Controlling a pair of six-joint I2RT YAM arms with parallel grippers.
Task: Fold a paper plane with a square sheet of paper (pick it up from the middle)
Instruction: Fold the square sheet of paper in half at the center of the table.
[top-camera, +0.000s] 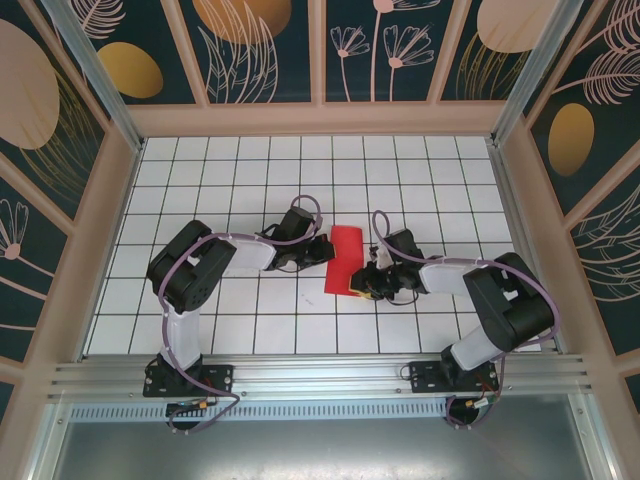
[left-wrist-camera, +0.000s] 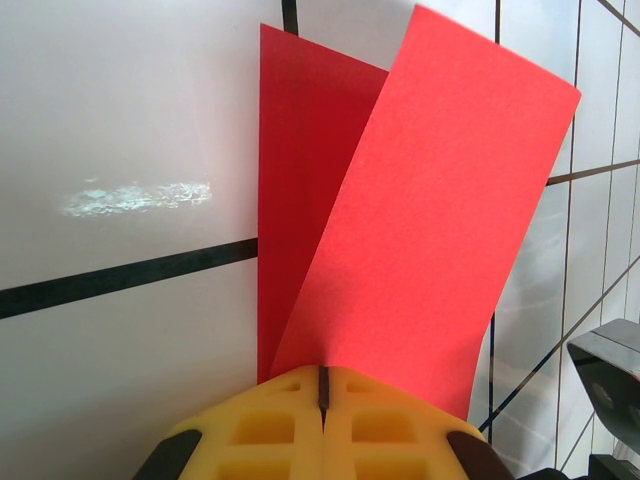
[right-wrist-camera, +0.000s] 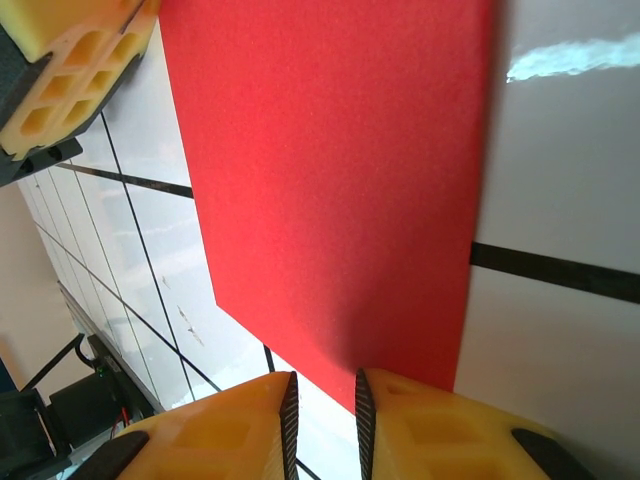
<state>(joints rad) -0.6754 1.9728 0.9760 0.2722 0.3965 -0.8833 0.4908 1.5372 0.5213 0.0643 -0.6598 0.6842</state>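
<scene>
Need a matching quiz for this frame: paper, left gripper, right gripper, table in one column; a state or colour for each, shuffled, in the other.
Things
1. paper
2. left gripper
3. right gripper
4. table

States
A. white tiles, dark lines
B. fingers a narrow gap apart
C. red, folded into two splayed layers
D. shut on the paper's edge

Pairs: 1-C, 2-D, 3-B, 4-A
</scene>
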